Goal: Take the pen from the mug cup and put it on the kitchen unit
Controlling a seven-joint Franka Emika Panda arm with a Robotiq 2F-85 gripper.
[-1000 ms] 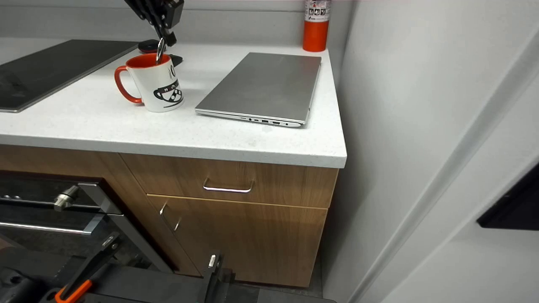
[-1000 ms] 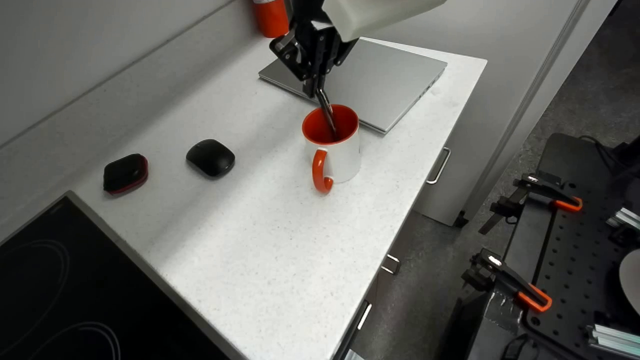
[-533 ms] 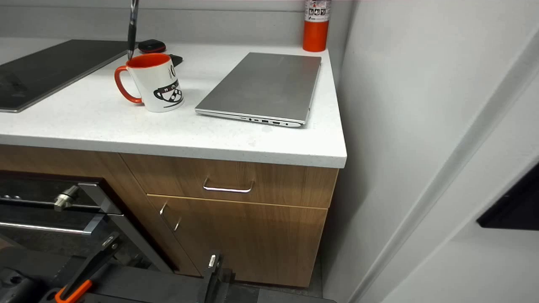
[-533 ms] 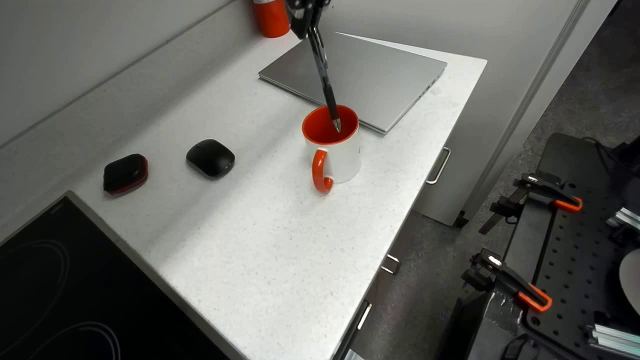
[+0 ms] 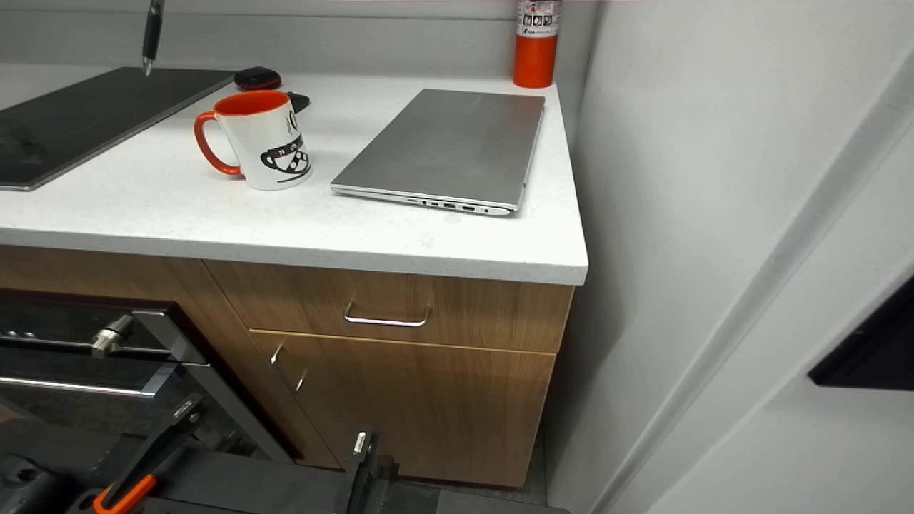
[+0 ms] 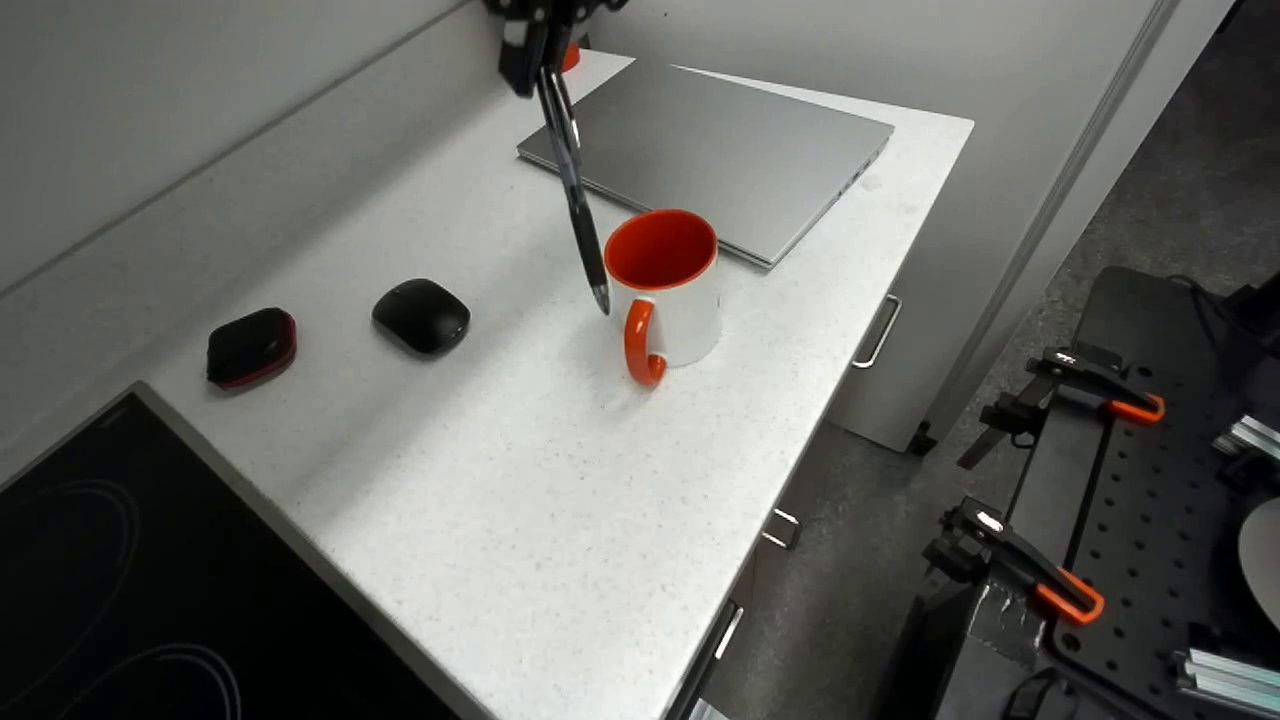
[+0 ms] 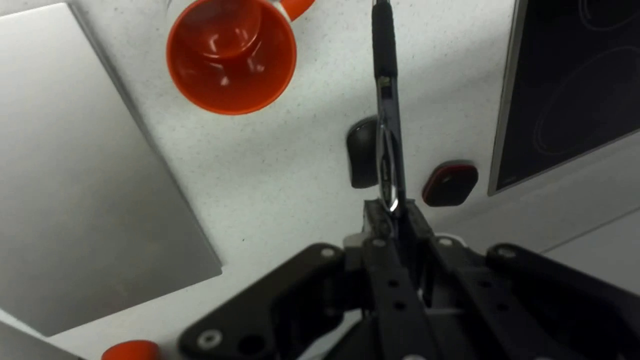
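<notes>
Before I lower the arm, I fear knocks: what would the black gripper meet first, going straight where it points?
The flat white worktop, probably, met tip-first by the slim dark pen the gripper holds; depth past the red-handled white mug is unclear.

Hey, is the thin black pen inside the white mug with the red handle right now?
No, in an exterior view the thin black pen hangs in the air, apart from the white mug with the red handle.
</notes>
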